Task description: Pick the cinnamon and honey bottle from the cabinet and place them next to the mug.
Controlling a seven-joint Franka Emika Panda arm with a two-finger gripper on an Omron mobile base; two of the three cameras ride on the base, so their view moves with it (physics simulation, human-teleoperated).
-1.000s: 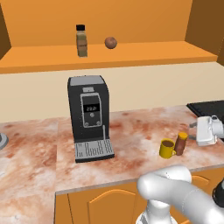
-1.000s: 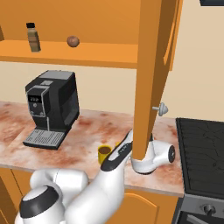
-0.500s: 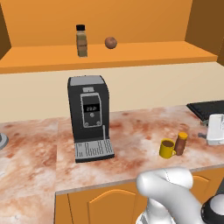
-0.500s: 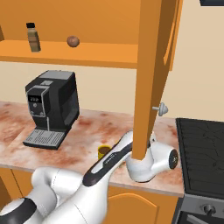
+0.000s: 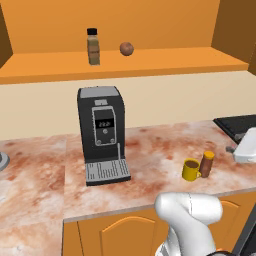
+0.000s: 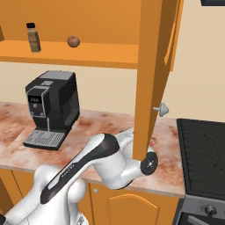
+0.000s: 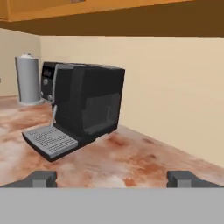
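Observation:
The cinnamon (image 5: 93, 46) (image 6: 33, 37) stands upright on the shelf board of the cabinet (image 5: 150, 62), left of a round brown ball (image 5: 126, 48). On the counter the honey bottle (image 5: 206, 164) stands upright, close against the right side of the yellow mug (image 5: 190, 169). My white hand (image 5: 245, 149) is at the right edge of the left base view, apart from the bottle. In the hand view my gripper (image 7: 113, 180) is open with nothing between its fingertips (image 7: 41, 178), and it looks low across the counter at the coffee machine (image 7: 83, 105).
The black coffee machine (image 5: 102, 132) (image 6: 52, 107) stands mid-counter. An open cabinet door (image 6: 151, 74) with a knob (image 6: 163, 109) hangs over the counter's right end beside the stove (image 6: 202, 151). A grey cylinder (image 7: 28, 78) stands left of the machine. My arm (image 6: 105, 160) hides the mug area in the right base view.
My hand has drawn away to the right from the honey bottle, which stays standing next to the mug. The arm has swung lower and leftward.

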